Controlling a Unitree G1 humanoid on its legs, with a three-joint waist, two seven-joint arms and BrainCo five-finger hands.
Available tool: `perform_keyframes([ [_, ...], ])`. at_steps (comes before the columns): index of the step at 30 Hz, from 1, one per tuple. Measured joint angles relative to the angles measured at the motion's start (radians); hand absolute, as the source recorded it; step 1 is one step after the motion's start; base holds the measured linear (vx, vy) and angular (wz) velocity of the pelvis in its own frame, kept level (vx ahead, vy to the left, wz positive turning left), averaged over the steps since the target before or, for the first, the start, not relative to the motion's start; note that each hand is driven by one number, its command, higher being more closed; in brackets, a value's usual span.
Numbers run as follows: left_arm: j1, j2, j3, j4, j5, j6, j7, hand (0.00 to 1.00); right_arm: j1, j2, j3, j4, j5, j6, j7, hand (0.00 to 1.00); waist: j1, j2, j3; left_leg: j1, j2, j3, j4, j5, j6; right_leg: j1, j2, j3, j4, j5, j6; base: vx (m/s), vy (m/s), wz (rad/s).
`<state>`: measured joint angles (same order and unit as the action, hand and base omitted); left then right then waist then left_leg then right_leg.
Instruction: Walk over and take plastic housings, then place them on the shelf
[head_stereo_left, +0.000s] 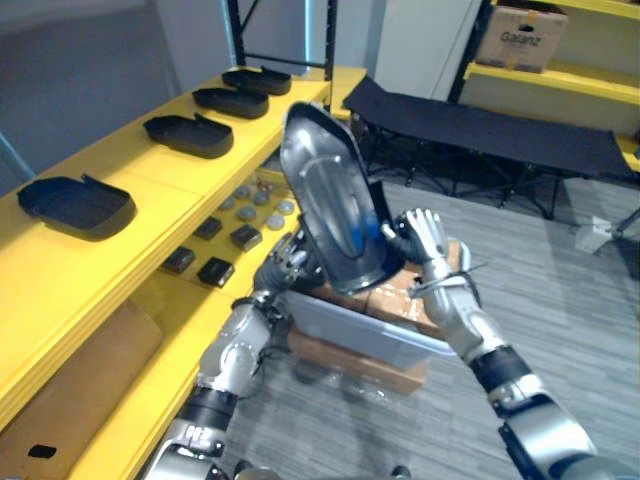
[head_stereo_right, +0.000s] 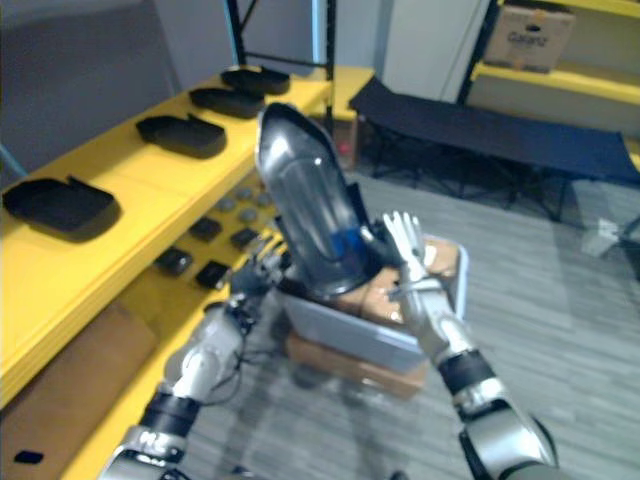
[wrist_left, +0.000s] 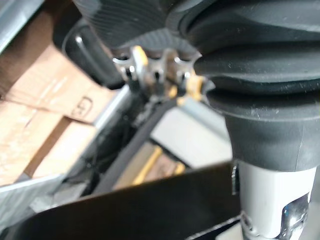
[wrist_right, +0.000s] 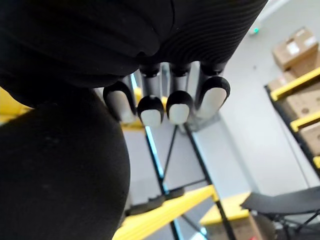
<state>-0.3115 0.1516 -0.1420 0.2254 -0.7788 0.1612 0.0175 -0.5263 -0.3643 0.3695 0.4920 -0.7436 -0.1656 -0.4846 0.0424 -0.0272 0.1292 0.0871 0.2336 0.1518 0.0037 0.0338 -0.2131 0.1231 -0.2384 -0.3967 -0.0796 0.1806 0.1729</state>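
Housing (head_stereo_left: 330, 200) stands on end between both hands, above the grey bin (head_stereo_left: 350, 328). Its long axis runs upward, leaning somewhat left. Your right hand (head_stereo_left: 425, 238) presses its right edge with straight fingers; your left hand (head_stereo_left: 288, 262) sits at its lower left, and its grip cannot be told. The yellow shelf (head_stereo_left: 170, 195) lies left, nearer the left arm, so I judge you swing that way, clear of the nearest shelved housing (head_stereo_left: 78, 205).

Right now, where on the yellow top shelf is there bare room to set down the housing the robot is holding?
The widest bare stretch of the top shelf lies between the nearest housing and the second housing. More bare yellow lies on the nearest housing's near side. The far end is crowded: the third housing and fourth housing sit close together.
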Motion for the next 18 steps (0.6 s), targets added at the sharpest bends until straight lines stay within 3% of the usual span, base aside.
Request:
perform_keyframes([
  [5,0.0,0.0,-0.014,0.001,0.0,0.0,-0.001,0.0,0.002,0.009,0.038,0.001,-0.019,-0.02,0.027,1.0,0.001,0.015,-0.009,-0.001,0.0,-0.001,0.0,0.0,0.0,0.0,0.0,-0.001,0.0,0.0,0.0,0.0,0.0,0.0],
  [13,0.0,0.003,-0.031,0.009,-0.001,-0.001,-0.001,0.0,0.02,0.019,0.097,0.053,-0.038,-0.023,0.048,1.0,0.003,0.017,-0.01,-0.001,0.0,-0.003,0.0,0.0,0.0,0.0,0.0,-0.004,0.0,0.0,0.0,0.0,0.0,0.0],
  [14,0.0,0.007,-0.032,0.009,-0.001,-0.001,-0.001,1.0,0.024,0.027,0.098,0.067,-0.038,-0.025,0.048,1.0,0.004,0.017,-0.01,-0.001,0.0,-0.003,0.0,0.0,-0.001,0.0,0.0,-0.004,0.0,0.0,0.0,0.0,0.0,0.0],
  [18,0.0,0.022,-0.032,0.009,0.0,-0.002,0.005,1.0,0.037,0.032,0.117,0.073,-0.038,-0.025,0.046,1.0,0.005,0.017,-0.01,-0.002,0.001,-0.003,-0.001,0.0,-0.001,0.0,0.0,-0.007,0.0,0.0,0.0,0.0,0.0,0.0],
])
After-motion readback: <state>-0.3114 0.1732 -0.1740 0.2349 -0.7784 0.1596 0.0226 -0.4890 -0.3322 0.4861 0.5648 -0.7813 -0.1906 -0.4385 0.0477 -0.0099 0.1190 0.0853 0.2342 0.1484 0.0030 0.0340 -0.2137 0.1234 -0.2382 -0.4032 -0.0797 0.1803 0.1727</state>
